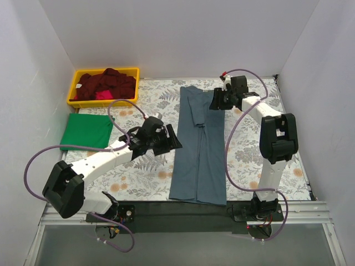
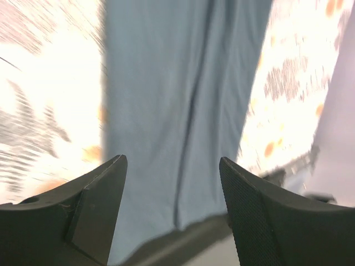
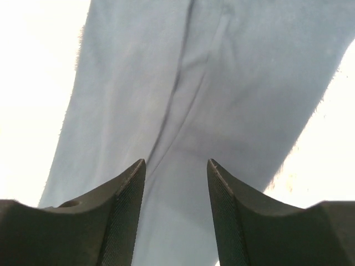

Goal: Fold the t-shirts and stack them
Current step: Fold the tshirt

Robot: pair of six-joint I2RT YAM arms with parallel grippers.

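The slate-blue t-shirt [image 1: 198, 147] lies folded lengthwise into a long strip on the floral cloth, from the far middle to the near edge. My left gripper [image 1: 171, 141] is open and empty just left of its middle; the left wrist view shows the shirt [image 2: 177, 100] between my spread fingers. My right gripper [image 1: 214, 101] is open and empty over the shirt's far right end, with blue cloth [image 3: 194, 83] below it. A folded green shirt [image 1: 86, 131] lies at the left. Dark red and pink shirts [image 1: 105, 86] are heaped in the yellow bin.
The yellow bin [image 1: 74, 91] stands at the back left corner. White walls close the table on three sides. The floral table cloth [image 1: 244, 149] covers the table. A black strip [image 1: 183, 209] runs along the near edge by the arm bases.
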